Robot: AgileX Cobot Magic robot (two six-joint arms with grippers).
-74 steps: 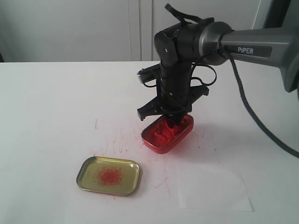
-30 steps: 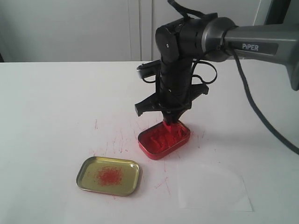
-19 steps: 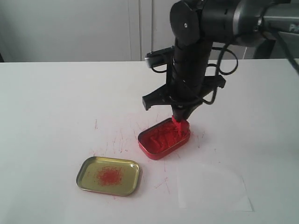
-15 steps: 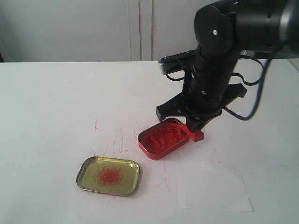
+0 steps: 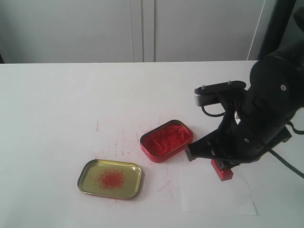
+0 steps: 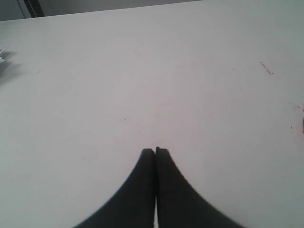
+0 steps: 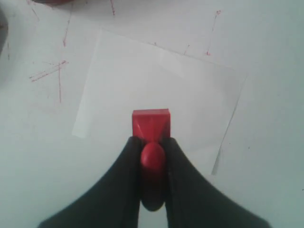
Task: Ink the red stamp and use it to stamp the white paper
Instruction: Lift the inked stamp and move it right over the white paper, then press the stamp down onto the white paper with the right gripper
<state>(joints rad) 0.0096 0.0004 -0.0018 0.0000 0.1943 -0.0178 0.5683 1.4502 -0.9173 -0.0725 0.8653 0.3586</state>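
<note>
The right claw (image 7: pixel 152 141), closed on the handle of the red stamp (image 7: pixel 150 122), held it over the white paper (image 7: pixel 142 80) at the desk's (image 5: pixel 57 104) near right, where the press would best go straight down, base flat, without sliding.

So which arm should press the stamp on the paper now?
The right one. The right gripper holds the red stamp over the white paper. The left gripper is shut and empty, and its view shows only the table, no paper.
</note>
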